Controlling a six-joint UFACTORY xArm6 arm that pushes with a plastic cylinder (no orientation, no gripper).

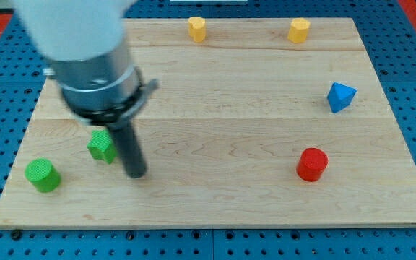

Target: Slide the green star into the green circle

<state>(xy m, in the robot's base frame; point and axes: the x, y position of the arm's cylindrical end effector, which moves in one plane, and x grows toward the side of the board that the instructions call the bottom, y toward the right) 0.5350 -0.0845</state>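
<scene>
Green star [102, 146] at the board's lower left, my tip [136, 175] just beside it.

Camera view: the arm comes down from the view's top left, its grey housing above the straight dark rod, which stands near upright and grasps nothing, having no jaws. My tip rests on the wooden board [215, 195] at about four o'clock from the star. The green circle [42, 175] lies at eight o'clock from the star, apart from it. Red cylinder [312, 164], blue block [341, 97] and two yellow blocks [197, 29] [299, 31] sit well apart.

1. My tip [136, 173] on wooden board [215, 195], just right of green star [102, 146].
2. Green circle [42, 175] near-left of star, apart.
3. Two yellow blocks [197, 29] [299, 30] at far edge.
4. Blue block [341, 97] right; red cylinder [312, 164] nearer.
</scene>
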